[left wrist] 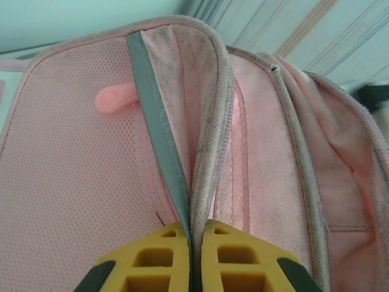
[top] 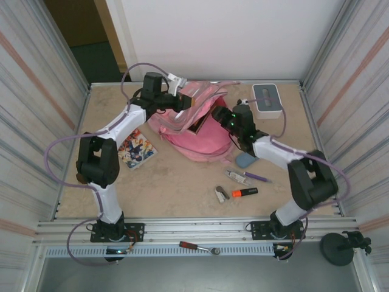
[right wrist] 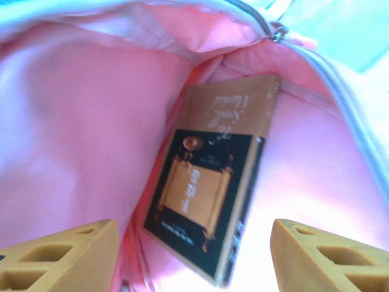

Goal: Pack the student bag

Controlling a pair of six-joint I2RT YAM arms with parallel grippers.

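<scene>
Right end effector (right wrist: 194,243) gapes before the book (right wrist: 209,182) lying inside the student bag (right wrist: 73,121), left end effector (left wrist: 192,226) pinching its rim; next, probably, withdraw for another item.

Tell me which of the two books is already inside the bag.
The brown-and-black book, inside the pink student bag; the colourful book lies outside on the table.

Far right corner: white box with grey top (top: 267,100); lying flat at left, colourful booklet (top: 136,149); near right, grey-blue pad (top: 245,160), purple pen (top: 256,177), white marker (top: 237,177), orange highlighter (top: 245,192), small silver clip (top: 220,194), close together; on the front rail, red-handled screwdriver (top: 197,246).
</scene>
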